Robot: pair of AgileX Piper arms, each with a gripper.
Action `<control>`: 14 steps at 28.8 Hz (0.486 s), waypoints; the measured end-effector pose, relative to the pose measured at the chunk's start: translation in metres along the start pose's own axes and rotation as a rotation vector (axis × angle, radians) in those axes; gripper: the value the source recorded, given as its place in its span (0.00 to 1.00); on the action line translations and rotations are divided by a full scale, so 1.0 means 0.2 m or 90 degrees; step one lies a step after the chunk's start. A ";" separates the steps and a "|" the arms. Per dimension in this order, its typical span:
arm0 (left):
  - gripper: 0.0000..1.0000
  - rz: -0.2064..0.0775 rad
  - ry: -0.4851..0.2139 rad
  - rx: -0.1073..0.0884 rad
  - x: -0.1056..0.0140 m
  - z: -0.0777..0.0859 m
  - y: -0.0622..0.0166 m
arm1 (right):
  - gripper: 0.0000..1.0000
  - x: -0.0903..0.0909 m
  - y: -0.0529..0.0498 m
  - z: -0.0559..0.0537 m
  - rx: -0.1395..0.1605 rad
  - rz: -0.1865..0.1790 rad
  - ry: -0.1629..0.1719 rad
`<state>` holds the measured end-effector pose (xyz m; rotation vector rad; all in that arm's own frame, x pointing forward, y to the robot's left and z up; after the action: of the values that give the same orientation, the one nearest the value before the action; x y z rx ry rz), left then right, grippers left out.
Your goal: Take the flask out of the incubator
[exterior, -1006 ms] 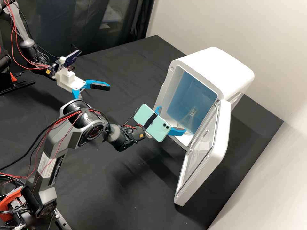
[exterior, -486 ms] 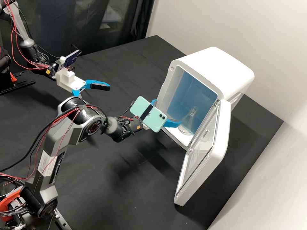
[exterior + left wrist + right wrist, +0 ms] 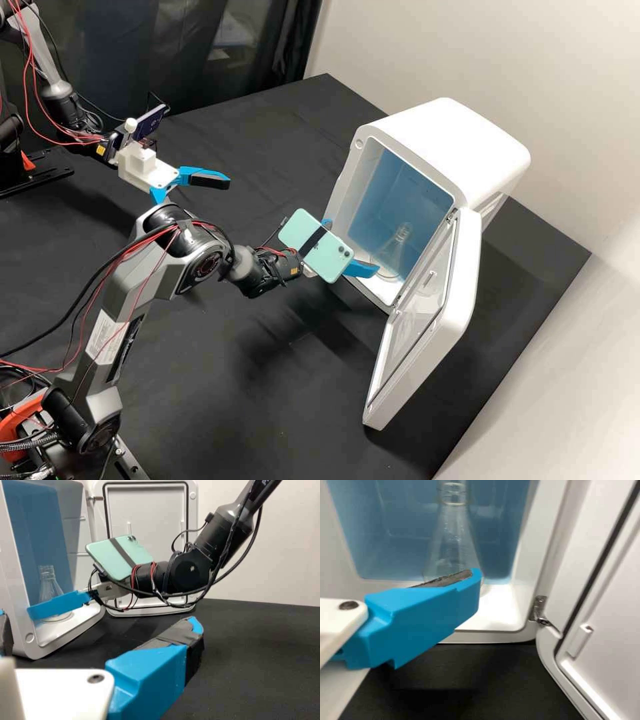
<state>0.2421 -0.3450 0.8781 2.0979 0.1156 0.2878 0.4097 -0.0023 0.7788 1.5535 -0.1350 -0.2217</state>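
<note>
A clear glass flask (image 3: 395,248) stands upright on the floor of the white incubator (image 3: 460,143), against its blue inner wall. The door (image 3: 427,320) hangs wide open. My right gripper (image 3: 350,250), on the arm that carries a mint phone (image 3: 317,245), is open at the chamber's mouth, its fingertips just short of the flask and not touching it. In the right wrist view one blue finger (image 3: 420,611) lies in front of the flask (image 3: 451,540). My left gripper (image 3: 190,185) hovers open and empty over the bench, far off to the left; its finger (image 3: 160,667) points to the right of the flask (image 3: 50,587) in the left wrist view.
The open door (image 3: 145,525) stands to the right of the chamber, close beside the right arm's wrist. Red cables and arm bases crowd the left side of the black bench (image 3: 267,373). A pale wall rises just behind the incubator.
My right gripper rose and drew back slightly, then came forward and down again at the incubator's mouth. The left arm and the flask stayed put.
</note>
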 end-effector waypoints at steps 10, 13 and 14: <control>1.00 -0.007 -0.007 -0.004 0.01 0.01 -0.015 | 1.00 0.00 0.04 0.06 -0.015 -0.002 -0.002; 1.00 -0.008 -0.007 -0.005 0.01 0.01 -0.015 | 1.00 0.00 0.06 0.08 -0.006 0.002 -0.010; 1.00 -0.008 -0.007 -0.005 0.01 0.01 -0.015 | 1.00 0.00 0.06 0.09 -0.003 0.004 -0.013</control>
<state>0.2440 -0.3454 0.8744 2.0898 0.1199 0.2687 0.4067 -0.0192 0.7911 1.5467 -0.1546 -0.2328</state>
